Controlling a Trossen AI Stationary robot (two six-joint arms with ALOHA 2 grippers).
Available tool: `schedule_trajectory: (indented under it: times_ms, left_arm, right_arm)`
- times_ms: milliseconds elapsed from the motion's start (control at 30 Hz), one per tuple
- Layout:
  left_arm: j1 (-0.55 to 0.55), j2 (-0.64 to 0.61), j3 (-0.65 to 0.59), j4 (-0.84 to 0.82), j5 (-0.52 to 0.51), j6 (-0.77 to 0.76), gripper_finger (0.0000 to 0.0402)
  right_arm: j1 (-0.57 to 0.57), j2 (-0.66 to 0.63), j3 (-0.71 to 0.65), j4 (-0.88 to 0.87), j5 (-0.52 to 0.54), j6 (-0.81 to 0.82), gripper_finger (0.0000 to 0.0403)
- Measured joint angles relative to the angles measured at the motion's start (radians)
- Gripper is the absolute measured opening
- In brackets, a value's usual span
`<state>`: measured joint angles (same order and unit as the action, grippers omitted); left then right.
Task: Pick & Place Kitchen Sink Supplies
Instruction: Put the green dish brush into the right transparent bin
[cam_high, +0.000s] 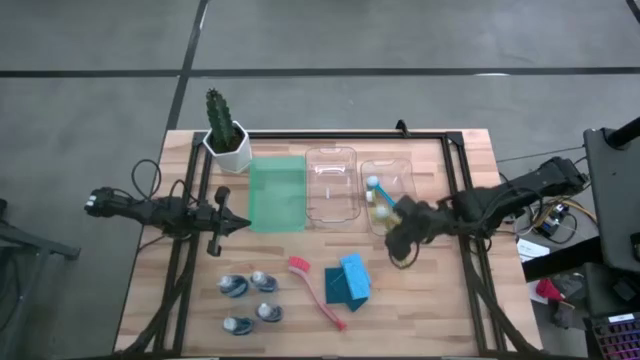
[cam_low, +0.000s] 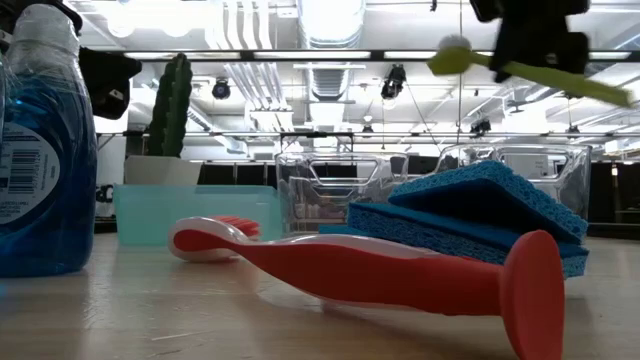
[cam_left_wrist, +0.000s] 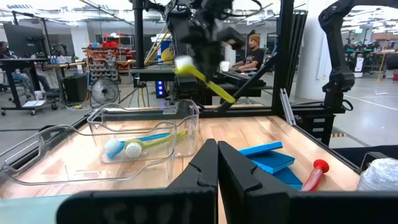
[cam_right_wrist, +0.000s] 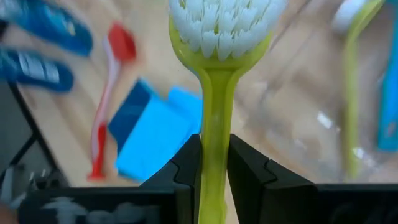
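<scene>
High view: right gripper (cam_high: 402, 238) hangs over the clear tray (cam_high: 388, 197), left gripper (cam_high: 238, 224) sits closed beside the green tray (cam_high: 276, 194). Low view: yellow-green brush (cam_low: 530, 72) is up in the air above the sponges (cam_low: 480, 215). Left wrist view: two more brushes (cam_left_wrist: 140, 144) lie in that tray. Right wrist view: fingers (cam_right_wrist: 186, 168) clamped on the brush handle, bristles away from the wrist.

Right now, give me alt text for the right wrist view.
The right claw is shut on a yellow-green brush, white bristles pointing away. Beyond it lie blue sponges and a pink brush on the wooden table.
</scene>
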<state>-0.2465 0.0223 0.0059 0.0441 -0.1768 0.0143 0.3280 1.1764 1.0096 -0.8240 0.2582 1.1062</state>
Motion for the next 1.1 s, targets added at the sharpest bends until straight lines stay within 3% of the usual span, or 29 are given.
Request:
schedule_trajectory:
  times_ms: [200, 367, 767, 933, 1100]
  left_arm:
    - [0.000, 0.000, 0.000, 0.000, 0.000, 0.000, 0.0003]
    - [0.000, 0.000, 0.000, 0.000, 0.000, 0.000, 0.0003]
    - [0.000, 0.000, 0.000, 0.000, 0.000, 0.000, 0.0003]
    - [0.000, 0.000, 0.000, 0.000, 0.000, 0.000, 0.0003]
    - [0.000, 0.000, 0.000, 0.000, 0.000, 0.000, 0.0003]
  right_arm:
    - [-0.113, -0.068, 0.000, -0.002, 0.106, -0.142, 0.0054]
    - [-0.233, -0.069, 0.000, -0.002, 0.115, -0.230, 0.0054]
    - [-0.485, 0.032, 0.000, -0.097, 0.060, -0.358, 0.0054]
    - [-0.536, 0.109, 0.000, -0.100, -0.041, -0.382, 0.0054]
    - [-0.566, 0.192, 0.000, -0.124, -0.076, -0.387, 0.0054]
